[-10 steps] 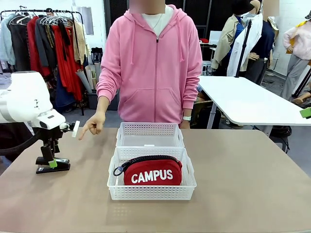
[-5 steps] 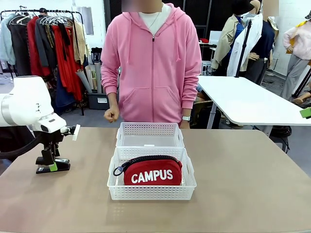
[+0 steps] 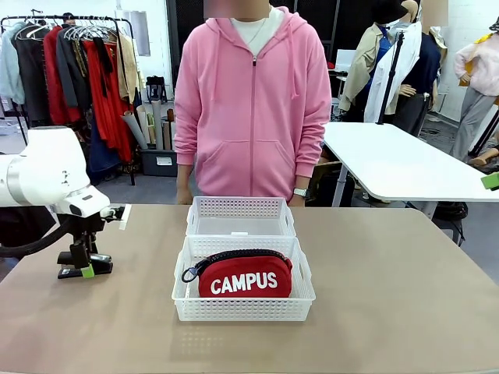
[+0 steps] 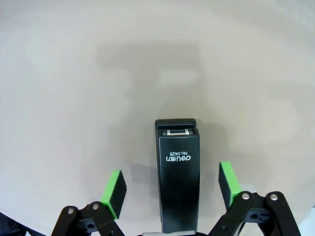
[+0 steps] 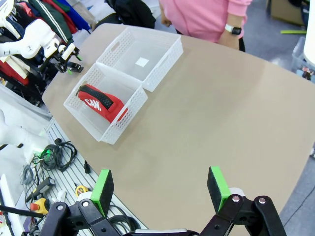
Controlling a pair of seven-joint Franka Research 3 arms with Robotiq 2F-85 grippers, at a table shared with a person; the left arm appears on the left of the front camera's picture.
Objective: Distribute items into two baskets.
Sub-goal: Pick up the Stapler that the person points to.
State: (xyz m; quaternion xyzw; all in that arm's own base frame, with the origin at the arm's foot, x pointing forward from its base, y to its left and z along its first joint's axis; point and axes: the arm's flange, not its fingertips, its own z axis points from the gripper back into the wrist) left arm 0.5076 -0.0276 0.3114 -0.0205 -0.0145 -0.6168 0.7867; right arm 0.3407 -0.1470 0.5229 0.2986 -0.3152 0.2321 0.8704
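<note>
We log 1 of 2 placed: CAMPUS pouch (image 3: pixel 244 278) in near basket (image 3: pixel 243 310). Stapler (image 4: pixel 177 182) pending, on tabletop (image 3: pixel 390 296) by left edge; left gripper (image 4: pixel 171 187) wide astride it, no contact. Right gripper (image 5: pixel 161 189) wide, empty. Far basket (image 3: pixel 240 204) unfilled.

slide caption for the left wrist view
Open left gripper straddling a black stapler on the tan table.

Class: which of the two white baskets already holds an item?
The near basket, on the robot's side: the red pouch lies in it. The far basket holds none.
</note>
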